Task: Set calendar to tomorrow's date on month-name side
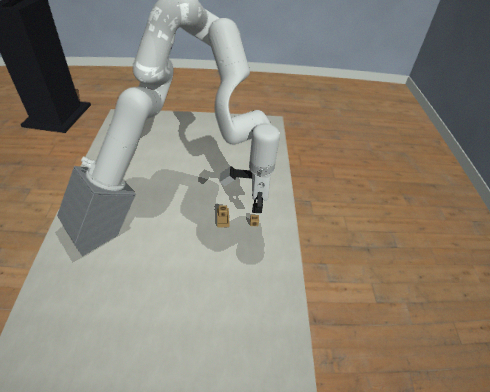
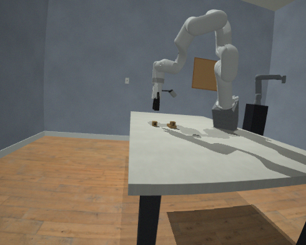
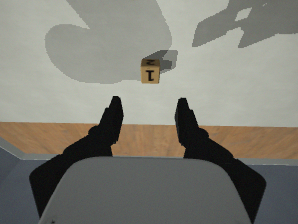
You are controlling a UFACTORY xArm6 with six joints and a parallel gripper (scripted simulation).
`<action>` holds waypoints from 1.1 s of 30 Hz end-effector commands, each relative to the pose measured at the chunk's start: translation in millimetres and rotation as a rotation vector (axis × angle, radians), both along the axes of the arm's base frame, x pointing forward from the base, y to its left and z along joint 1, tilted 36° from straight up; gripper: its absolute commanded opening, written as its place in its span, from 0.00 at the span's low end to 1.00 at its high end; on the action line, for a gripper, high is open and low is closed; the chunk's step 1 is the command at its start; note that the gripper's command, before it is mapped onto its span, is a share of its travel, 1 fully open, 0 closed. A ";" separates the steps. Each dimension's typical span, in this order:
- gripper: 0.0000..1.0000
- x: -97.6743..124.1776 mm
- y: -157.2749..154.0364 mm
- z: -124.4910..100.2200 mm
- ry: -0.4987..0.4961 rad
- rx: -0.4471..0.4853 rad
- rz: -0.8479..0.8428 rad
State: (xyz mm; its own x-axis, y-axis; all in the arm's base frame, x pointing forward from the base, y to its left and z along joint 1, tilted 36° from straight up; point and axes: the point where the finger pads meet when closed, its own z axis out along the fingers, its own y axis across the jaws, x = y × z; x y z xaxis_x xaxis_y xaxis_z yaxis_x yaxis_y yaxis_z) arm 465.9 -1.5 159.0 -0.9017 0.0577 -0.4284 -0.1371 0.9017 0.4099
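A wooden number cube (image 1: 254,220) (image 2: 154,124) (image 3: 150,72) stands by itself on the table, outside the tray. The wrist view shows a 1 and a 2 on it, both upside down there; the exterior view shows what looks like a 4. A second cube (image 1: 223,209) (image 2: 173,124) stands in the small wooden tray (image 1: 223,225) (image 2: 170,126); a 2 seems to show on it in the exterior view. The month's name cannot be read. My gripper (image 1: 257,210) (image 2: 156,110) (image 3: 149,106) is open and empty, above the lone cube and clear of it.
The pale table (image 1: 149,310) (image 2: 177,159) carries tray and cubes; its edge (image 1: 296,210) runs a short way beyond the lone cube. The arm's grey base block (image 1: 96,215) (image 2: 225,119) stands on the far side of the tray from the lone cube.
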 end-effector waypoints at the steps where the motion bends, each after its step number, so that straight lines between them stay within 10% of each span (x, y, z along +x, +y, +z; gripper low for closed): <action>1: 1.00 0.0 -1.1 2.6 -0.002 -0.001 -0.001; 33: 1.00 10.4 -10.6 3.6 0.123 0.121 -0.237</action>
State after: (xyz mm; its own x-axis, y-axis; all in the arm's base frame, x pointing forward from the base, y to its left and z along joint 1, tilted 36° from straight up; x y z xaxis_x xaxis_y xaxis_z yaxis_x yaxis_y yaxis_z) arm 470.6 -7.1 160.9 -0.9097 0.1968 -0.3656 -0.0003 0.8802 0.4746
